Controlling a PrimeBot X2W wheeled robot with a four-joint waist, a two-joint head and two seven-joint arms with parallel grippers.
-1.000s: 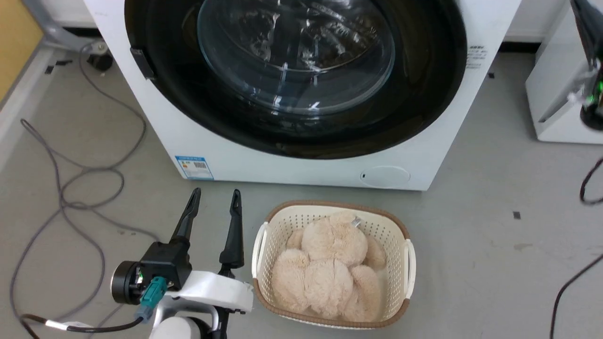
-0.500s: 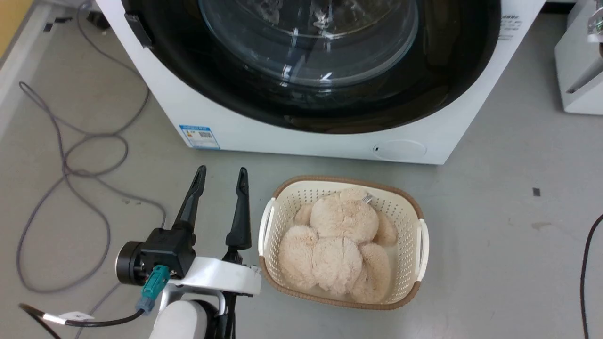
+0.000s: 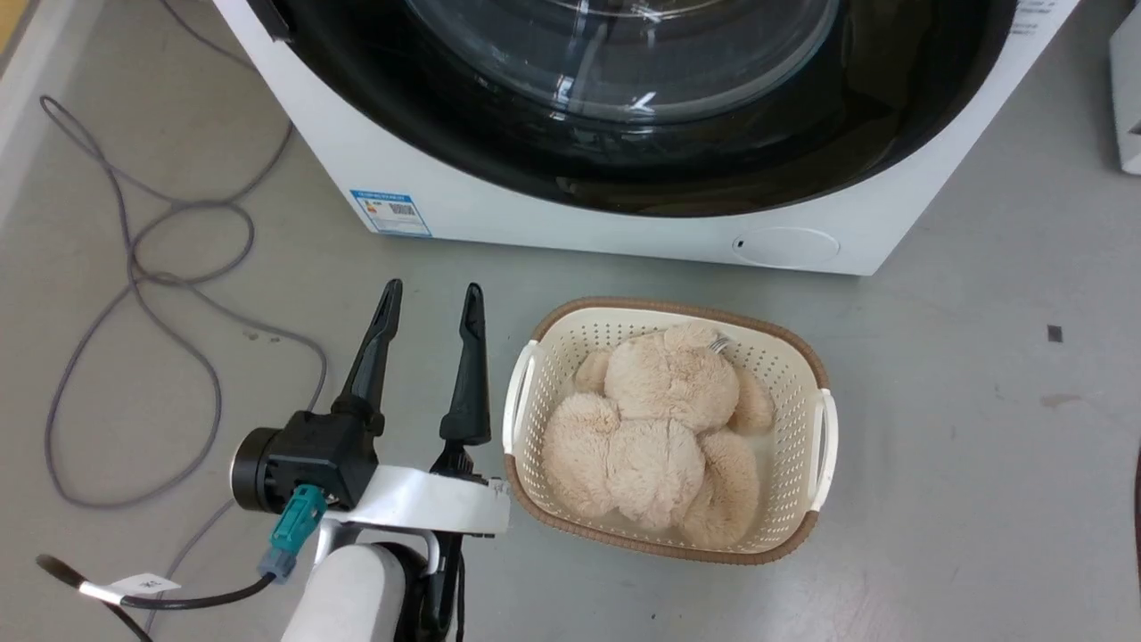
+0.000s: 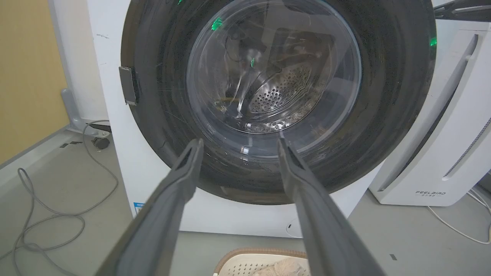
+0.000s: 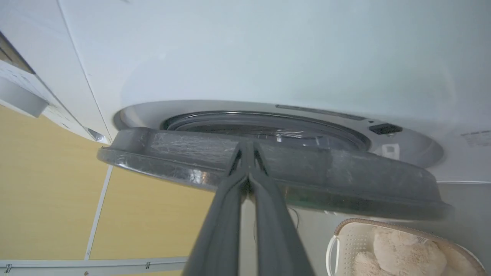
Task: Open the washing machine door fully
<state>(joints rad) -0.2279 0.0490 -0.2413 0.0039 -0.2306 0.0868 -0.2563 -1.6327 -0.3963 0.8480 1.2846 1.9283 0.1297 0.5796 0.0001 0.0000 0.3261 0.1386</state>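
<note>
The washing machine (image 3: pixel 624 234) is big and white and fills the top of the head view. Its round glossy black door (image 3: pixel 499 125) has a clear glass bowl in the centre. My left gripper (image 3: pixel 432 290) hovers low over the floor before the washer, open and holding nothing. In the left wrist view the door (image 4: pixel 387 96) faces my left gripper (image 4: pixel 239 142), well beyond its tips. In the right wrist view the door (image 5: pixel 345 168) is edge-on and stands ajar from the washer front (image 5: pixel 268 57). My right gripper (image 5: pixel 247 147) is shut, its tips against the door's rim.
A cream basket (image 3: pixel 669 308) with a beige plush toy (image 3: pixel 660 428) sits on the floor just right of my left gripper. Grey cables (image 3: pixel 134 267) loop on the floor to the left. A white slanted appliance (image 4: pixel 441 145) stands close to the washer's right side.
The head camera has moved, so the washer, the basket and my left gripper all sit higher and further right in the picture. The right arm has left the top right corner.
</note>
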